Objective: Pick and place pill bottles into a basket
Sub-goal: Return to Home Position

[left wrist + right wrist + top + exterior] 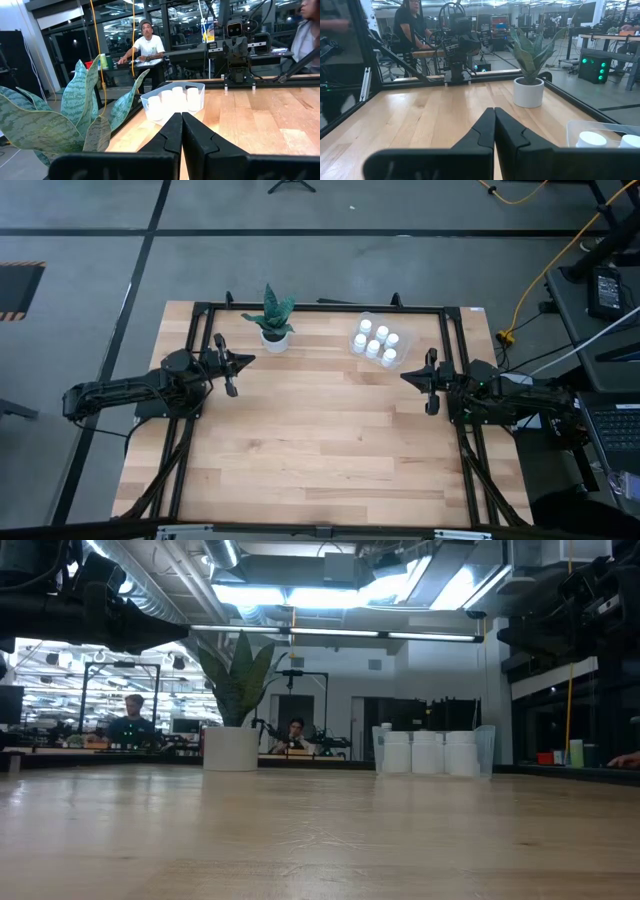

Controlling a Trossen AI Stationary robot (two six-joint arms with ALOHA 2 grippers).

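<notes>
Both arms are tucked low at opposite side edges of the bench [320, 450], folded back and facing one another across the wood. The left claw [245, 361] points inward, level with the bench top, and its wrist view shows the two dark fingers [167, 137] pressed together, clenched on nothing. Same story opposite: the right claw [408, 376] points back at it, fingers [507, 135] closed tip to tip and empty. Each wrist camera catches the other arm parked at the bench's far edge. Now the goods: the clear basket [486, 752] sits at the back of the bench, toward the right arm's side, and six white pill bottles [373, 348] stand upright inside it, packed close. From table height their sides read as plain white; any print is too small to make out. Left of the basket, well apart from it, a striped green plant [272, 310] stands in a white pot [231, 749] near the back edge. The bench is pale wood planks inside a black frame [300, 306], set on a grey floor [80, 270] with a yellow cable [560, 260] trailing on the right. Beyond it, an open workshop under bright ceiling strip lights, with a person in a white shirt [149, 45] seated at a desk and another in dark clothes [410, 25] behind the left arm.
</notes>
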